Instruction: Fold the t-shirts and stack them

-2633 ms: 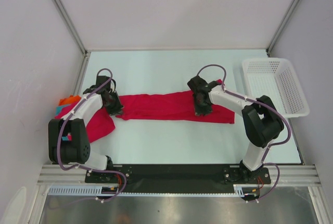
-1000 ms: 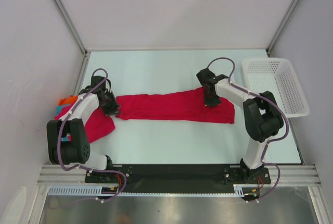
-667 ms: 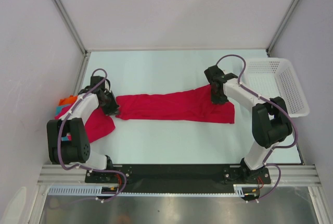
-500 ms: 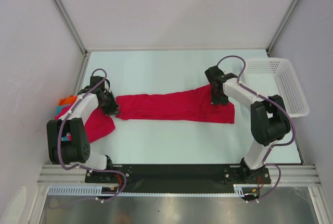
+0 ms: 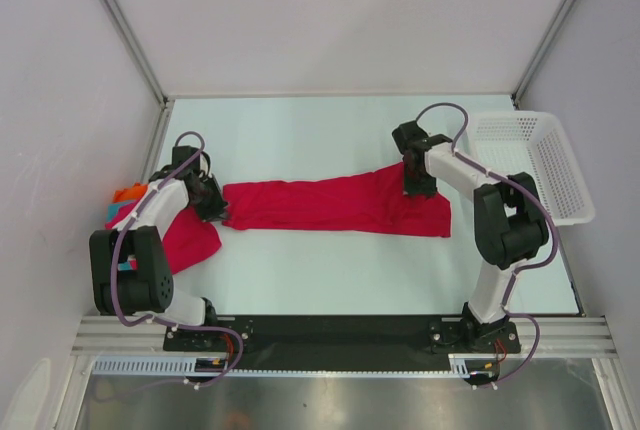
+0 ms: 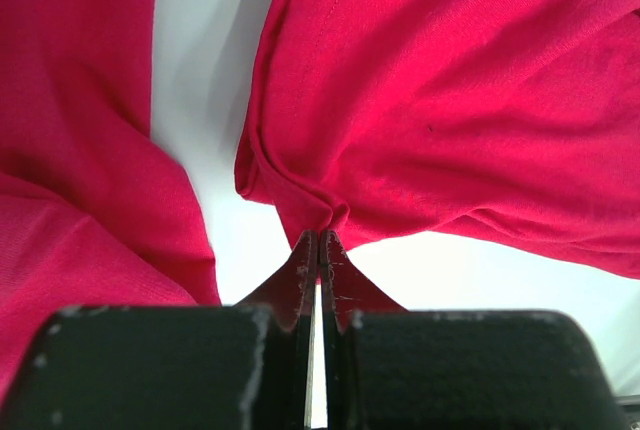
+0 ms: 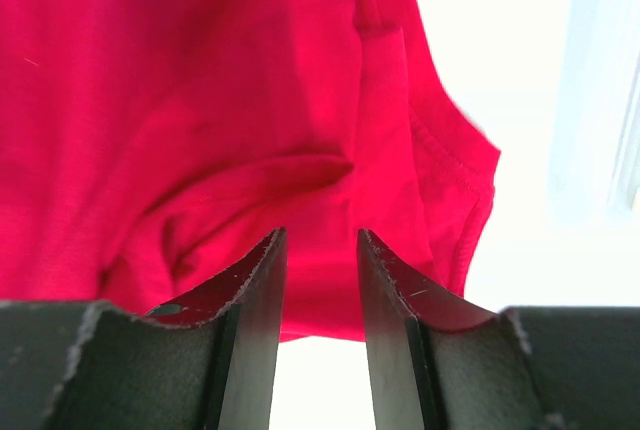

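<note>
you have a long red t-shirt (image 5: pixel 330 205) spread in a band across the middle of the counter (image 5: pixel 300 140), running from the left arm's side to the right arm's side and widening at its right end. your left end effector (image 5: pixel 218 208) sits low at the shirt's left end. in the left wrist view its jaws are pressed together with a small pucker of red cloth pinched at their tips, so it is clamped on the long red t-shirt. your right end effector (image 5: pixel 416 188) is over the right part of the same shirt, near its far edge. the right wrist view shows its two fingers (image 7: pixel 255 280) standing apart with a clear gap, rumpled red cloth lying below them, and a hemmed edge of the shirt just to the right against the pale counter. you cannot tell from these views whether those fingertips touch the cloth. a second red t-shirt (image 5: pixel 188 238) lies crumpled at the left edge of the counter, partly under the left arm, with a narrow strip of bare counter between it and the long shirt. orange and teal garments (image 5: pixel 128 193) are bunched at the far left, touching that second shirt. a white mesh basket (image 5: pixel 515 117) stands at the counter's right edge, beyond the long shirt's right end and not touching it.
</note>
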You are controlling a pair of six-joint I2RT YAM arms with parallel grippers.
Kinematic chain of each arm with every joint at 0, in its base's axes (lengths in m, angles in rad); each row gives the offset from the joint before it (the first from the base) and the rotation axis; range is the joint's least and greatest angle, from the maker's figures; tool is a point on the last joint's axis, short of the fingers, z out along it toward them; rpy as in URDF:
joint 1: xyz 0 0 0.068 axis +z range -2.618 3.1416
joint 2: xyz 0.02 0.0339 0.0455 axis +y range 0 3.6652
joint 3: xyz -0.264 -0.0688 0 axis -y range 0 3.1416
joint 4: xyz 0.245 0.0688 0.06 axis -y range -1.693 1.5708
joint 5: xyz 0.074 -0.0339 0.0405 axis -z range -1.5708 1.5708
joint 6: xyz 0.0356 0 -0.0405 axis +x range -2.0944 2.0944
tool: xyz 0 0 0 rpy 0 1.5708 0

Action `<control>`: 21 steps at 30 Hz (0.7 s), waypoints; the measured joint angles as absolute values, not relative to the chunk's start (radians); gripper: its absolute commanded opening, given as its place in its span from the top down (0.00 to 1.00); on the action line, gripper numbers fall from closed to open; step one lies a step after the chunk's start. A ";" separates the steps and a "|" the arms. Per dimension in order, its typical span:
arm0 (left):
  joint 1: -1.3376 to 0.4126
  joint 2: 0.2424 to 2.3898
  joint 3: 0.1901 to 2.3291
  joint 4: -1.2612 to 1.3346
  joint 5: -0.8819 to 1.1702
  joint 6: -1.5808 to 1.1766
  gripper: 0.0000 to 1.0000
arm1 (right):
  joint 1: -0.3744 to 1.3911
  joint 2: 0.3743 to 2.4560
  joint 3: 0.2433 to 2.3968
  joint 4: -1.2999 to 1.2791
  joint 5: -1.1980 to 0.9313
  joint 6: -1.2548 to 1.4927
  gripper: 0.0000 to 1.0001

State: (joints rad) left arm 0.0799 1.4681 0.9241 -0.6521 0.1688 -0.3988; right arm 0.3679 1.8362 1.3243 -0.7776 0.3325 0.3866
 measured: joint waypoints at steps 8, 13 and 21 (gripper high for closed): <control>0.080 1.472 0.924 -0.652 0.169 -0.399 0.98 | 0.362 1.840 1.366 -0.777 0.332 0.373 0.61; 0.080 1.474 0.925 -0.653 0.169 -0.399 0.98 | 0.353 1.874 1.366 -0.771 0.329 0.365 0.61; 0.080 1.478 0.942 -0.653 0.168 -0.399 0.98 | 0.333 1.931 1.366 -0.744 0.313 0.361 0.84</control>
